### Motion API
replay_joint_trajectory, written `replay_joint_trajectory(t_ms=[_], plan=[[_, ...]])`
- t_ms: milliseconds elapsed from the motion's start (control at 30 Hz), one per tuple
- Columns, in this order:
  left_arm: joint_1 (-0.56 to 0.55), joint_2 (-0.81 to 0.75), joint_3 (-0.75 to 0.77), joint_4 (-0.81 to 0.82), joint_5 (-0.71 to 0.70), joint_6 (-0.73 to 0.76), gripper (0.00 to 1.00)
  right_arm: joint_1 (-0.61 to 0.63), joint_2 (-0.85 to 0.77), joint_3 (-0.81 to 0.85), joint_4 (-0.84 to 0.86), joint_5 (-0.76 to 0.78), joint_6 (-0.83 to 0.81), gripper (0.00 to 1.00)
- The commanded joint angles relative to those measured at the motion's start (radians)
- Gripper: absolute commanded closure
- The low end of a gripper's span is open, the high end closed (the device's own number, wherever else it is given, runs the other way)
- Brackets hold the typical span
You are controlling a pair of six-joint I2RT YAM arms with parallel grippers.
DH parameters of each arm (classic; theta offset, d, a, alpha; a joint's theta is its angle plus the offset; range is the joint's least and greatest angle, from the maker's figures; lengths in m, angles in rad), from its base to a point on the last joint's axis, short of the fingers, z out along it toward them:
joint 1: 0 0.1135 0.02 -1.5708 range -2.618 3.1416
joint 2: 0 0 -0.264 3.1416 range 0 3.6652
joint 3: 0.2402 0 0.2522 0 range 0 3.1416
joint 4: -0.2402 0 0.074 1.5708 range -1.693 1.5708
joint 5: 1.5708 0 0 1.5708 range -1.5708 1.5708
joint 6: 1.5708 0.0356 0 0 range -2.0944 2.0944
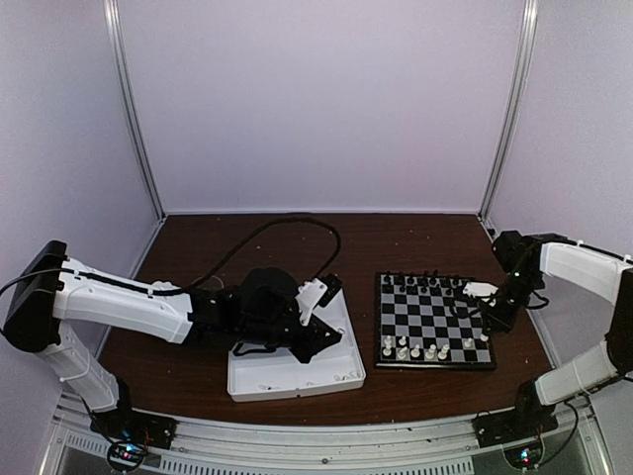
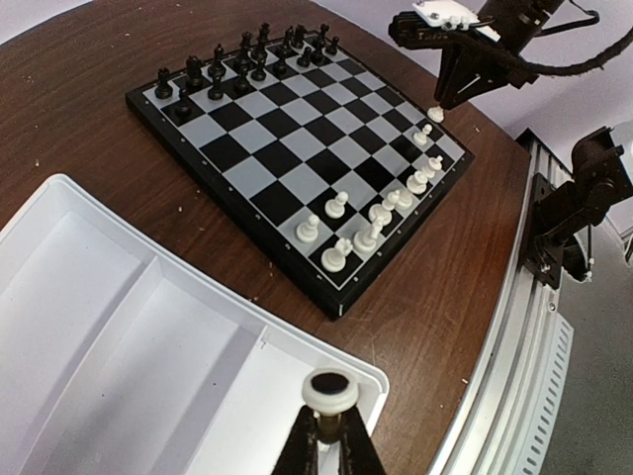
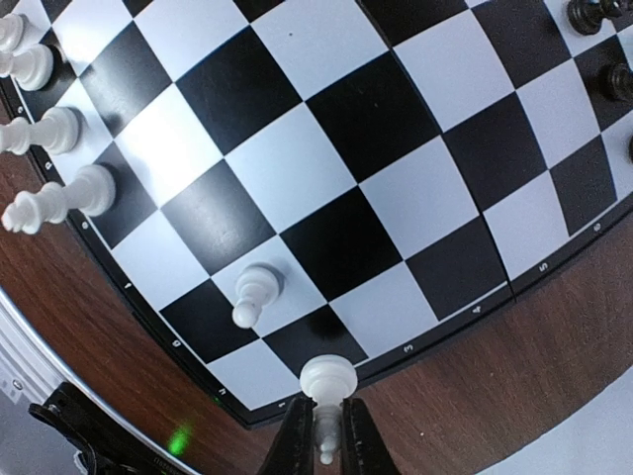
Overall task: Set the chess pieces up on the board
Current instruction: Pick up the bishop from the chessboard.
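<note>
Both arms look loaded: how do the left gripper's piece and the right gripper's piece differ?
The left piece, in the left gripper, hangs over the tray corner; the right piece, in the right gripper, hangs over the board rim. The left piece shows a dark centre; the right piece looks plain white. Both are white, clamped.

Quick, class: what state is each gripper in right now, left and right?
Left gripper: closed, holding a white chess piece.
Right gripper: closed, holding a second white piece.

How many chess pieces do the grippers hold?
2. First white piece in left gripper, above the tray corner; second white piece in right gripper, above the board edge.
</note>
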Motion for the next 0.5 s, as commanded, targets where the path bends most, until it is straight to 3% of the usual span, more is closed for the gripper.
replay_joint_trajectory(t_ms=[0,200,467], plan=[[-0.004,0.014,0.024,0.018,0.015,0.015,0.98,-0.005,-0.078,0.045,-0.071,0.001,0.006,0.95],[-0.004,0.020,0.024,0.022,0.019,0.012,0.98,0.069,-0.109,0.058,-0.114,-0.084,0.009,0.94],[-0.003,0.015,0.021,0.017,0.011,0.008,0.98,0.224,-0.058,0.020,-0.053,-0.077,0.041,0.94]])
